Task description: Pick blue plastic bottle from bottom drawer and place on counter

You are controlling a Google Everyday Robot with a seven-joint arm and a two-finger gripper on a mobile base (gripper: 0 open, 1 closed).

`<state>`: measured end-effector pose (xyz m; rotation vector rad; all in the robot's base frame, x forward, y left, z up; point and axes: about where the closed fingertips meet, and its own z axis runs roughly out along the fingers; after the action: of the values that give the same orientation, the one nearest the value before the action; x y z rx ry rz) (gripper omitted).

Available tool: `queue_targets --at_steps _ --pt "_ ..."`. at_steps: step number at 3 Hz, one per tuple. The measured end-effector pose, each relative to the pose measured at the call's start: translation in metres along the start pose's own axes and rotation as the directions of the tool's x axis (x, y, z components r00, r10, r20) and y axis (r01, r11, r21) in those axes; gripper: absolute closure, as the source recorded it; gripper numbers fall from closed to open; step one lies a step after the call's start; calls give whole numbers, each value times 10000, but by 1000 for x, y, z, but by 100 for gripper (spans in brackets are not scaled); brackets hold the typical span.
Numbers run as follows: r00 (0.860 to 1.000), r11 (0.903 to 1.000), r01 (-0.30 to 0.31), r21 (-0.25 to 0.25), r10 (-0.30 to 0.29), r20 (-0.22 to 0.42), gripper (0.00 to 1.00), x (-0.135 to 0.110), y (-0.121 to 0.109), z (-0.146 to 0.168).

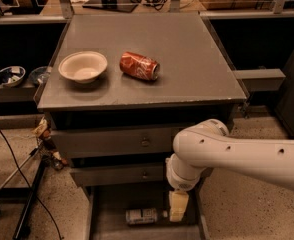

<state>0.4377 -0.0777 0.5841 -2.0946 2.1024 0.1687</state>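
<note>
The blue plastic bottle (143,216) lies on its side in the open bottom drawer (107,211), cap pointing right. My gripper (177,207) hangs from the white arm (237,156) down into the drawer, just to the right of the bottle's cap, close to it but apart. The counter (187,59) is the grey cabinet top above.
A white bowl (83,66) and a crushed red soda can (139,65) sit on the counter's left half. Two closed upper drawers with knobs (145,142) face me. A stand with cables (22,194) is at the left; shelves with bowls (9,75) lie behind.
</note>
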Motion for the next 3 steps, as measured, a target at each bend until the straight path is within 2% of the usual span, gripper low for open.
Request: queue_targets --at_steps 2,3 --pt "9990 9994 -345 -50 347 291 0 -1 1 35" --pt "9974 9980 -472 -428 494 517 0 -6 3 54"
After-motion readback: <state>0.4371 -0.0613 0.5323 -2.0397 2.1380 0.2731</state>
